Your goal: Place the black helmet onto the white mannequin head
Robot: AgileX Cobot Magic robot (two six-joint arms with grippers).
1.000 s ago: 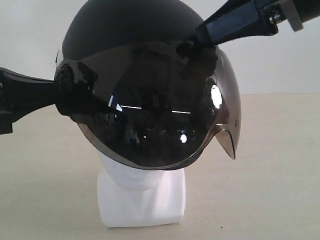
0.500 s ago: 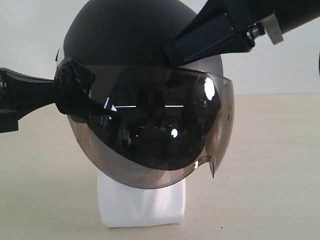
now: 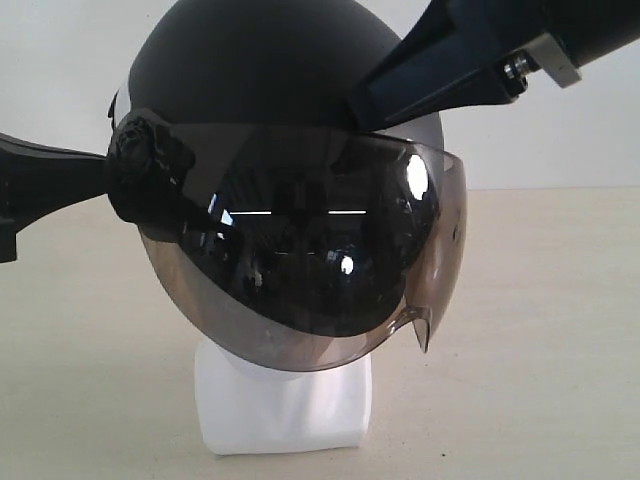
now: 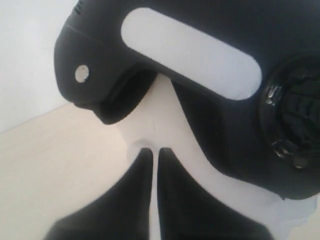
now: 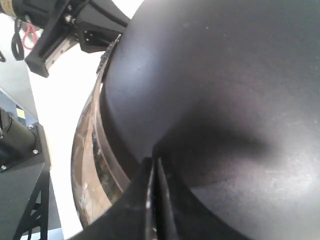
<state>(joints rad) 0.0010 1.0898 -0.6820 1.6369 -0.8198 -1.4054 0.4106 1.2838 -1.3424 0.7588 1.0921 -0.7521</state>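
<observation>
The black helmet [image 3: 260, 70] sits over the white mannequin head [image 3: 285, 405], whose neck and base block show below the smoky visor [image 3: 300, 270]. The visor hangs down over the face. My left gripper [image 3: 112, 180] reaches in from the left by the side pivot. In the left wrist view my left gripper [image 4: 154, 150] is shut and empty, its tips at the white neck [image 4: 165, 117] under the helmet [image 4: 210, 20] rim. My right gripper [image 3: 365, 108] comes down from the upper right. It is shut and empty, and my right gripper [image 5: 154, 161] rests against the shell [image 5: 225, 90] beside the visor's upper edge [image 5: 92, 165].
The beige table [image 3: 540, 350] spreads around the base block, with a white wall behind. The left arm's body [image 5: 65, 30] shows in the right wrist view beyond the helmet.
The visor has swung down lower over the face. My right gripper has shifted down and to the left along with the visor's top edge. The left arm has barely moved.
</observation>
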